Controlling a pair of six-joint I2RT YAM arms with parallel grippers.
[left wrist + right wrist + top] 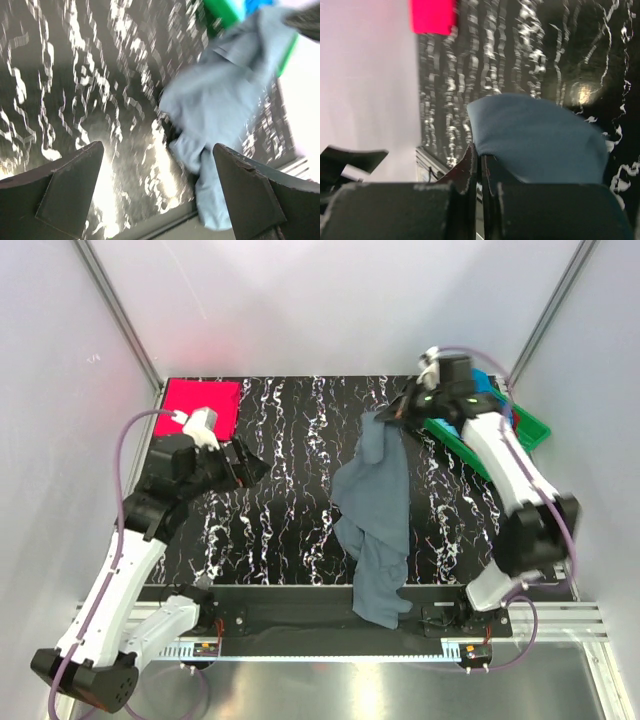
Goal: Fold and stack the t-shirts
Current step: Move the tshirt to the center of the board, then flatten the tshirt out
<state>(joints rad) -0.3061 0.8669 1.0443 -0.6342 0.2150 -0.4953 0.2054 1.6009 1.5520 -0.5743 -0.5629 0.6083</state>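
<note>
A slate grey-blue t-shirt (378, 515) hangs crumpled from my right gripper (398, 412) at the back right and trails down over the table's near edge. The right gripper (481, 159) is shut on the shirt's top edge (535, 140). A bright red-pink t-shirt (200, 403) lies folded flat at the back left corner; it also shows in the right wrist view (433, 16). My left gripper (245, 465) is open and empty, held above the table's left side, pointing towards the grey-blue shirt (225, 95). Its fingers (65, 192) are wide apart.
A green plastic tray (520, 430) stands at the back right with turquoise cloth (488, 383) in it, partly hidden by the right arm. White walls close in the black marbled table (290, 490) on three sides.
</note>
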